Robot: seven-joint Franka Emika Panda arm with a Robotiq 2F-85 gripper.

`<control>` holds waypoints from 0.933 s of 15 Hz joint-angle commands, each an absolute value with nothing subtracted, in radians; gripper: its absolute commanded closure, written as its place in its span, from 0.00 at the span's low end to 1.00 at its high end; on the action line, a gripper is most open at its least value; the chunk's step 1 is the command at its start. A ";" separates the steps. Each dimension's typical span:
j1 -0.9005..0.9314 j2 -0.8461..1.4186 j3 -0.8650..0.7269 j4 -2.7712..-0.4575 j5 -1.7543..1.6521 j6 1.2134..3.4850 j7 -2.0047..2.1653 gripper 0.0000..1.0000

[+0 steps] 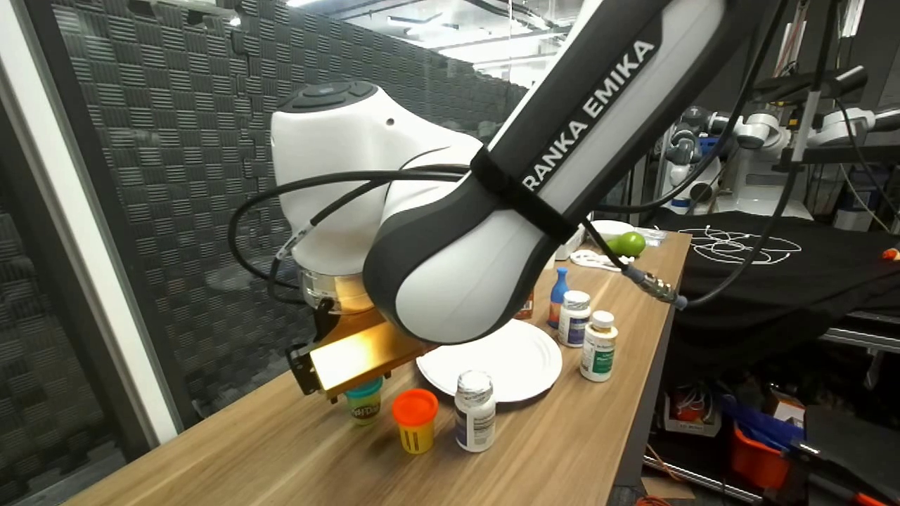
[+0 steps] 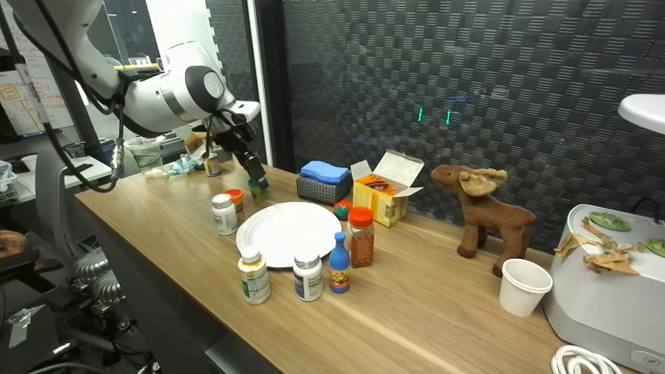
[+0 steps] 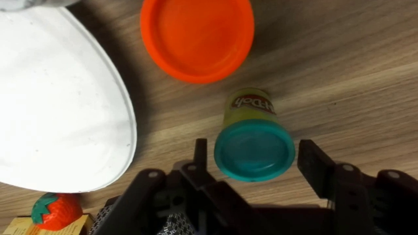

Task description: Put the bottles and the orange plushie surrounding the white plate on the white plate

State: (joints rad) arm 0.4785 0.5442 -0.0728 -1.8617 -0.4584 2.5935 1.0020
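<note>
The pincer (image 3: pixel 254 147) stands wide, one finger on either side of the lid of a teal-lidded tub (image 3: pixel 254 153). In the wrist view a strip of wood shows between the lid and the finger nearer the white plate (image 3: pixel 58 107); the finger farther from the plate is very close to the lid, and whether it touches I cannot tell. The tub is upright, near the plate but apart from its rim. An orange-lidded tub (image 3: pixel 197 39) is also near the plate, with a white bottle (image 2: pixel 224 215) just beside it.

In an exterior view, a green-labelled bottle (image 2: pixel 255 280) and a purple-labelled bottle (image 2: pixel 308 280) stand upright in front of the plate. A blue bottle (image 2: pixel 340 265) is at its front right, and a reddish bottle (image 2: pixel 361 246) just beside its right rim. A round orange-red toy (image 2: pixel 343 210) with a green top lies just behind the plate; farther behind are an open yellow carton (image 2: pixel 382 205) and a patterned box (image 2: pixel 319 191). Well apart, right of the plate, a brown moose toy (image 2: pixel 491 215) stands on the tabletop (image 2: pixel 415 301).
</note>
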 commanded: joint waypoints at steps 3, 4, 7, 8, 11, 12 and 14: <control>0.501 0.500 -0.106 -1.861 -0.494 2.562 1.027 0.72; 0.498 0.492 -0.109 -1.862 -0.496 2.557 1.026 0.72; 0.487 0.431 -0.120 -1.874 -0.503 2.520 1.035 0.72; 0.487 0.401 -0.129 -1.881 -0.517 2.507 1.044 0.72; 0.461 0.299 -0.138 -1.942 -0.571 2.460 1.083 0.72; 0.442 0.276 -0.132 -1.964 -0.578 2.451 1.099 0.72; 0.400 0.248 -0.116 -2.020 -0.587 2.437 1.137 0.72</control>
State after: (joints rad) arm 0.4481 0.3263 -0.1362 -1.9149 -0.5455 2.4484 1.0650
